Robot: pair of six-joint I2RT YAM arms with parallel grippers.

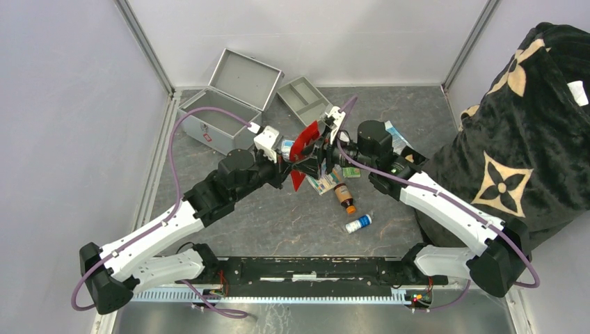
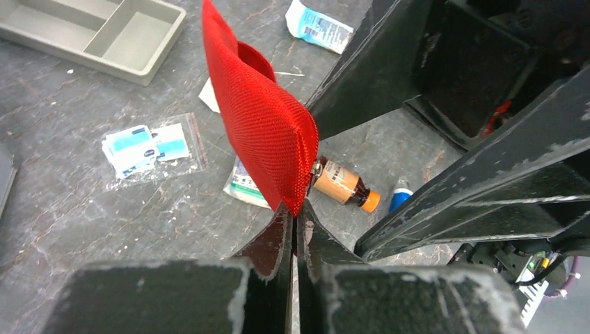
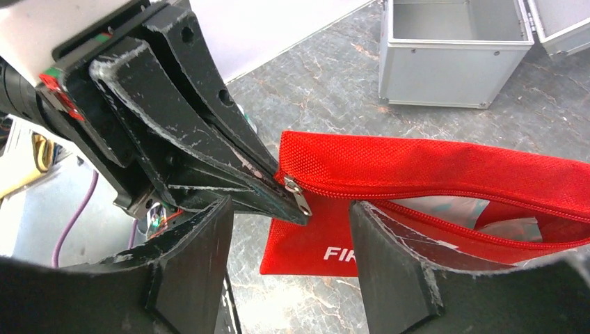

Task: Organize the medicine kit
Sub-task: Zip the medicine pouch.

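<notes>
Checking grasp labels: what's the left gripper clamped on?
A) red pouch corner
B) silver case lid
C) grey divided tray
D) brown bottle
A: the left gripper has its fingers pressed together on a corner of the red pouch, holding it up off the table.

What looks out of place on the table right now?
The brown bottle and a small blue-and-white bottle lie on their sides among loose packets, while the medicine kit stands open, seemingly empty. The red pouch is held in mid-air, pinched by the left gripper.
</notes>
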